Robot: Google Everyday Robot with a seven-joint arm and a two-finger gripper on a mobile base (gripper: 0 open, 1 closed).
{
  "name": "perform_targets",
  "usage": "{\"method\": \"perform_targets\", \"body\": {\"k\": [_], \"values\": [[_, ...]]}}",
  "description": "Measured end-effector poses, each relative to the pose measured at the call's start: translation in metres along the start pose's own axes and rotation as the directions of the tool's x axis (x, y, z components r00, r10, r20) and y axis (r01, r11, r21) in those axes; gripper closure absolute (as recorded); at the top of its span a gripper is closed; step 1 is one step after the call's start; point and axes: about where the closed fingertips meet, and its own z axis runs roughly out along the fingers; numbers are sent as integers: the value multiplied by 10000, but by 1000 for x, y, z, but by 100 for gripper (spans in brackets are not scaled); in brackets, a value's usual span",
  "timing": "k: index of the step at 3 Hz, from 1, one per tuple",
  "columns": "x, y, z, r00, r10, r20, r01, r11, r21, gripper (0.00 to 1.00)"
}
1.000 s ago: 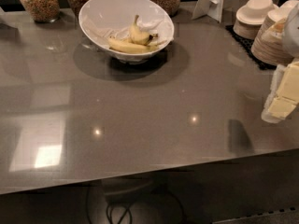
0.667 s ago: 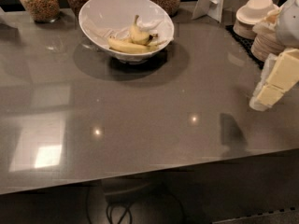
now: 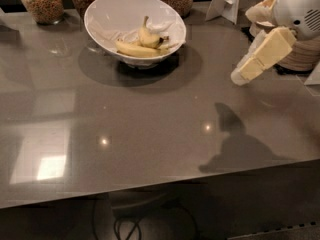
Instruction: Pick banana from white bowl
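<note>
The white bowl (image 3: 107,15) stands at the back of the grey table, left of centre. Inside it lie two bananas: the short stubby banana (image 3: 148,36) with its thin stem pointing up, and a longer slender banana (image 3: 135,49) in front of it. My gripper (image 3: 243,73) hangs above the table at the right, well to the right of the bowl and apart from it, its cream fingers pointing down and left. Nothing is in it.
Several glass jars of grains (image 3: 42,1) line the back edge behind the bowl. A white card stand (image 3: 227,1) sits at the back right. Stacked pale bowls and plates (image 3: 300,56) sit at the right edge behind my arm. The table's front edge (image 3: 160,186) runs across the lower part.
My gripper has moved left and up over the table, closer to the bowl. The bowl and bananas have not moved.
</note>
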Motion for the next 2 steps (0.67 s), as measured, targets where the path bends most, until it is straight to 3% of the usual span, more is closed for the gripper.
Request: {"method": "perform_targets", "body": {"k": [1,2], "values": [[-26,-13,18,9896,844,1167,-796,9958,-449,0],[-26,-13,18,9896,844,1167,-796,9958,-449,0]]}}
